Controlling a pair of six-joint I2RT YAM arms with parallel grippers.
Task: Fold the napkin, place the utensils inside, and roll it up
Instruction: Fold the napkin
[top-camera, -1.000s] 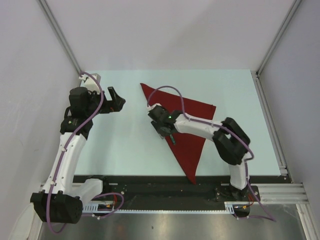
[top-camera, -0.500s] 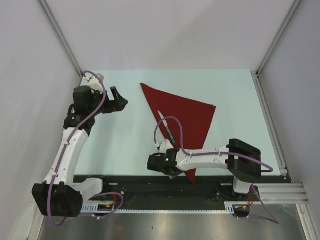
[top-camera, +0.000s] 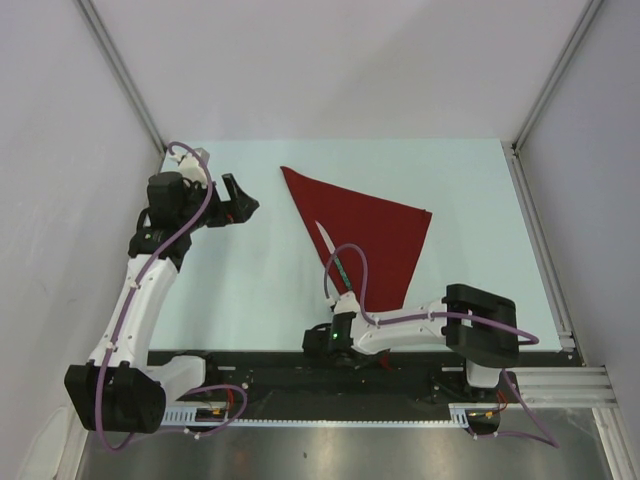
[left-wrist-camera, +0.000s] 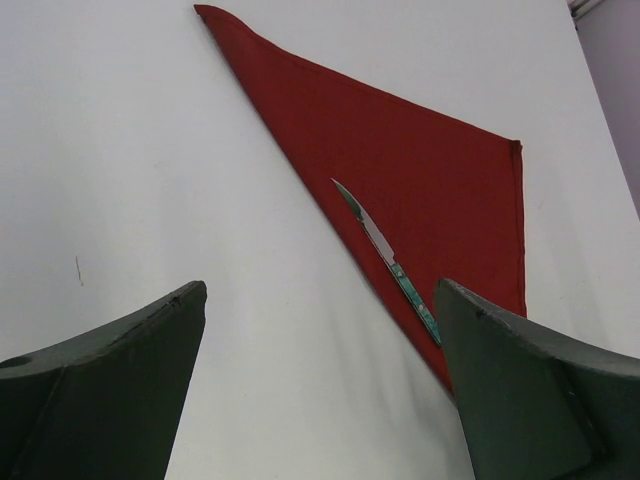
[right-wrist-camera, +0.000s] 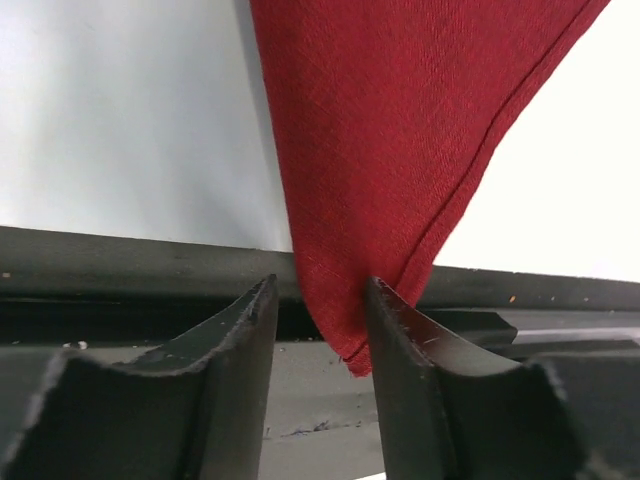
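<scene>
Right claw (right-wrist-camera: 320, 290) is down at the near tip of the dark red cloth napkin (top-camera: 375, 235), and what a tight spot: the triangle's point hangs between its two dark fingers, brushing the right-hand one with a sliver of daylight on the other side. So the jaws stand part-way apart around the tip, with no pinch on it yet. The rest of the napkin fans out ahead of this claw across the pale table (top-camera: 240, 290), and the tip itself pokes past the table edge over the black rail (right-wrist-camera: 130, 265) just beneath the fingers. The slim teal-handled knife (left-wrist-camera: 388, 262) lies farther up the cloth from this claw, well apart from it, hugging the long left edge with its blade pointing away. The left claw (left-wrist-camera: 320, 292) hovers off to the side with its jaws spread wide and nothing in them, the knife and napkin well ahead of it. Now the danger. If the fingers bite only the upper layer, the fold could peel open on the lift. If the tip is tugged sideways, that knife sits so near the edge that I'd expect it to slide onto the table. And with the rail this close, a low finger could snag it.
</scene>
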